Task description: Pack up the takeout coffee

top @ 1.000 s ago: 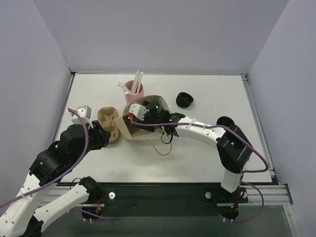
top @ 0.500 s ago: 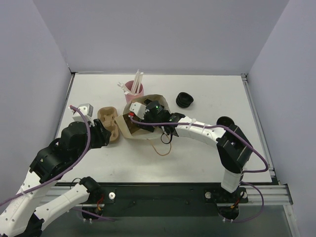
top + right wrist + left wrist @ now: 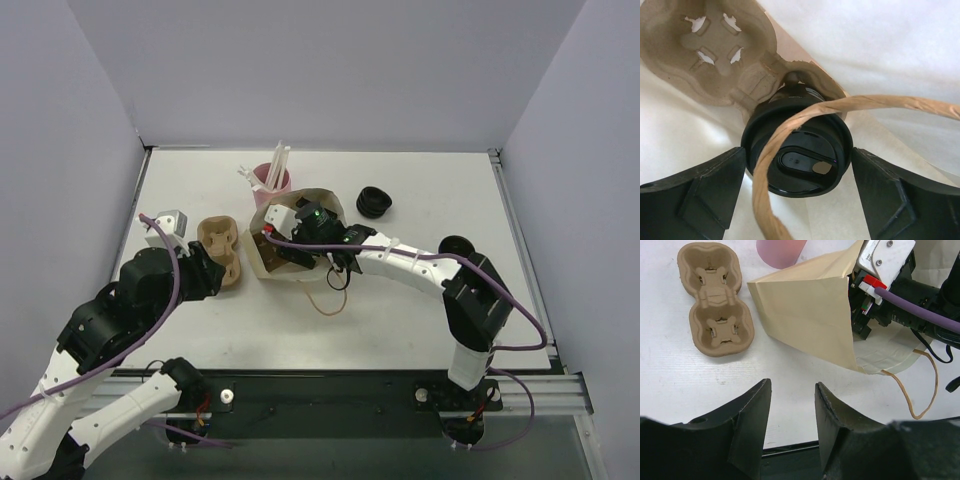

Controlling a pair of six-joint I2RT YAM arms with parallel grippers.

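Note:
A brown paper bag [image 3: 285, 262] stands upright, mouth up; it also shows in the left wrist view [image 3: 810, 315]. My right gripper [image 3: 300, 238] reaches into it. In the right wrist view its fingers [image 3: 700, 185] sit against both sides of the black lid of a coffee cup [image 3: 805, 165], which stands in a pulp carrier [image 3: 715, 55] inside the bag. The bag's paper handle [image 3: 775, 150] crosses the lid. My left gripper [image 3: 792, 387] is open and empty over bare table, in front of a second, empty pulp carrier [image 3: 715, 295].
A pink cup with straws [image 3: 272, 180] stands behind the bag. A stack of black lids [image 3: 373, 203] lies at the back right. The bag's other handle loop [image 3: 328, 298] sticks out over the table. The table's front edge is just below the left fingers.
The right gripper has moved a little in the bag, and the bag has stayed in much the same place. The left arm has barely moved.

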